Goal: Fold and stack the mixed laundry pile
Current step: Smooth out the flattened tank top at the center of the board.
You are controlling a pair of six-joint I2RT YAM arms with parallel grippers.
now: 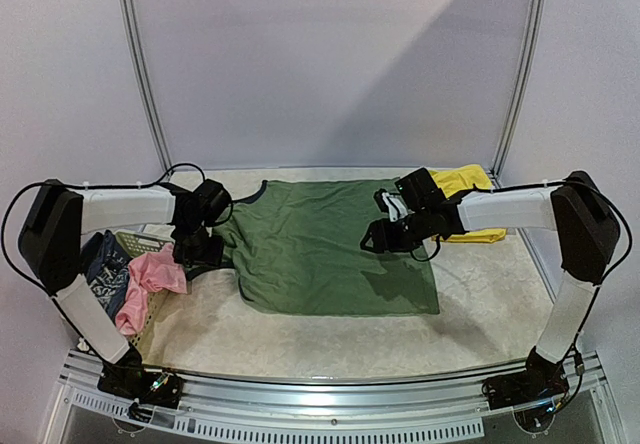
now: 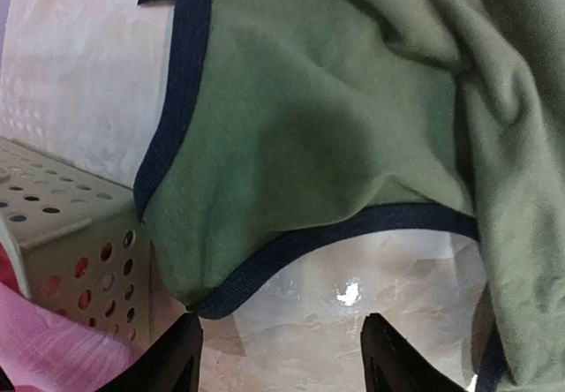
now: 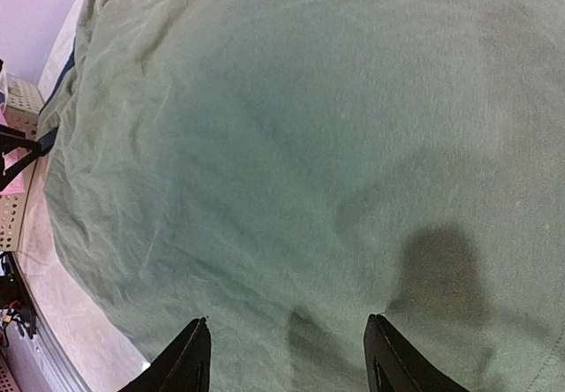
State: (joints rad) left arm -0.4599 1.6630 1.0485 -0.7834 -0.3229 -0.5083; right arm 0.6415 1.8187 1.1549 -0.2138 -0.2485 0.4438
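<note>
Olive-green sleeveless top [image 1: 330,249] lies spread across the middle of the table [image 1: 300,344] in the top view, unfolded and rumpled along its left side. Yellow shorts [image 1: 465,180] lie at the far right, partly behind the right arm; whether they are folded cannot be told. Pink piece [image 1: 150,276] and blue-grey patterned piece [image 1: 105,269] sit in the mesh basket [image 1: 150,242] at left.

Left wrist view: left gripper [image 2: 278,361] is parted and empty, just short of the top's navy-trimmed strap.

Right wrist view: right gripper [image 3: 287,361] is likewise parted and empty, above the top's body.

Assessment: no fold yet made on the top, and two pieces await handling. The task appears to be at an early stage.
</note>
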